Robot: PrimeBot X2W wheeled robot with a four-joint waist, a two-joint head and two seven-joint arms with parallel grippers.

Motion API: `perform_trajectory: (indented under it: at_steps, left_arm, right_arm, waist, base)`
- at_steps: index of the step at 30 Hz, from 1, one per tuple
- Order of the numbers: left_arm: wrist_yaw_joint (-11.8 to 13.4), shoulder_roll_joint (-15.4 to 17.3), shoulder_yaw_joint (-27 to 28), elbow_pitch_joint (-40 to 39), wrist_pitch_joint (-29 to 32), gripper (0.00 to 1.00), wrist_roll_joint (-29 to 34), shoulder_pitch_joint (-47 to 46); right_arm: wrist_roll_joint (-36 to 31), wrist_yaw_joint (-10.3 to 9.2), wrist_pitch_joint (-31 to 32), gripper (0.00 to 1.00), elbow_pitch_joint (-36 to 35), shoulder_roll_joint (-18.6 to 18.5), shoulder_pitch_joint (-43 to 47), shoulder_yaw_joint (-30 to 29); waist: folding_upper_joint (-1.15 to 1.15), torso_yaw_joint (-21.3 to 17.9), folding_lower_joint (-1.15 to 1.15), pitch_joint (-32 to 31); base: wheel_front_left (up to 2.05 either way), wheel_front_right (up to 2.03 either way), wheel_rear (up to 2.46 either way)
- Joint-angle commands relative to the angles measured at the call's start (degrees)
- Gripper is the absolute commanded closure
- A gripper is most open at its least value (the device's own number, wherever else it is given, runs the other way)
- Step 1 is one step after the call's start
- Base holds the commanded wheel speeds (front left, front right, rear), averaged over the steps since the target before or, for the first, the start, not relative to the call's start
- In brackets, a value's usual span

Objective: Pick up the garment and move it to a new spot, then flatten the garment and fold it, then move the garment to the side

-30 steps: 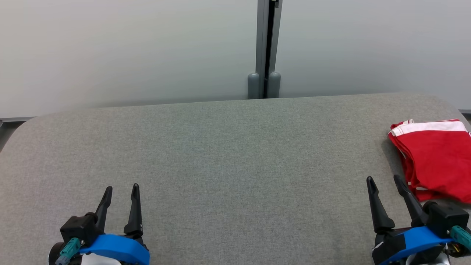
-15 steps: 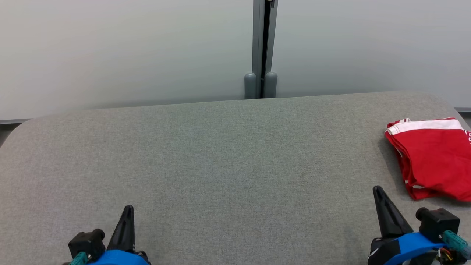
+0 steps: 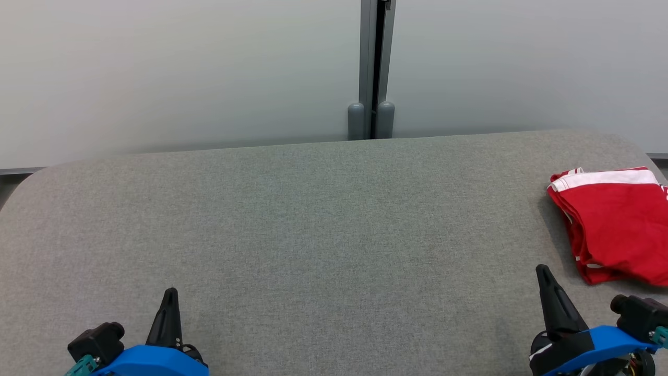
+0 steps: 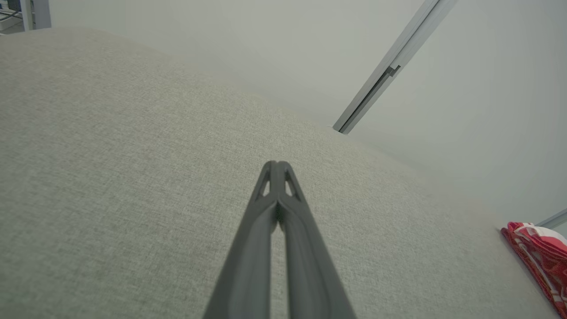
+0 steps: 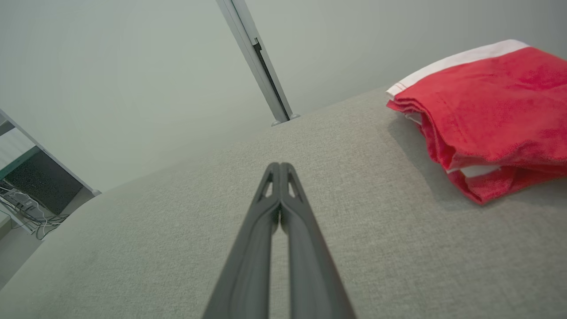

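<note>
Though spread wide a second ago, now pressed fully together on nothing at all: left gripper (image 3: 169, 300) and right gripper (image 3: 546, 277) alike, fingers (image 4: 254, 248) meeting tip to tip in both wrist views. Also drawn back toward the near edge, lower in the head view than before. Reads as a parked pose rather than a reach, with no cloth between either pair.

Garment (image 3: 616, 224) lying just ahead of the right gripper and to its outer side, apart from it; well away across the surface from the left gripper. Looks already folded and set aside, so probably at or near the end of the task.

Red cloth, soft and slightly fuzzy, with a white band along the far edge; stacked in several layers, edges a little uneven. Beneath both grippers, a grey woven pad (image 3: 313, 219), matte, finely textured, round-cornered. Fingers long, dark, smooth, tapering to points, with small triangular cut-outs near the tips. Beyond, pale plain wall panels split by a grey metal post (image 3: 371, 68).
</note>
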Motion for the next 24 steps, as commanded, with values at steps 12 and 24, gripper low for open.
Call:
perform_trajectory:
  at_steps: [12, 24]
  left_arm:
    - [-0.8, -0.8, 3.0, -2.9, 3.2, 1.0, -10.8, -2.3]
    - [-1.2, -1.7, 4.9, -4.3, 5.7, 1.0, -18.8, -2.6]
  right_arm:
    - [12.6, 0.0, 2.1, 1.0, -0.3, 0.4, -2.1, -1.0]
    - [22.0, 0.0, 3.7, 1.0, 0.1, 0.7, -2.8, -1.7]
  waist:
    - [0.0, 0.2, 0.0, 0.1]
    - [0.0, 0.4, 0.0, 0.1]
  base:
    - [0.0, 0.0, 0.0]
    - [0.0, 0.0, 0.0]
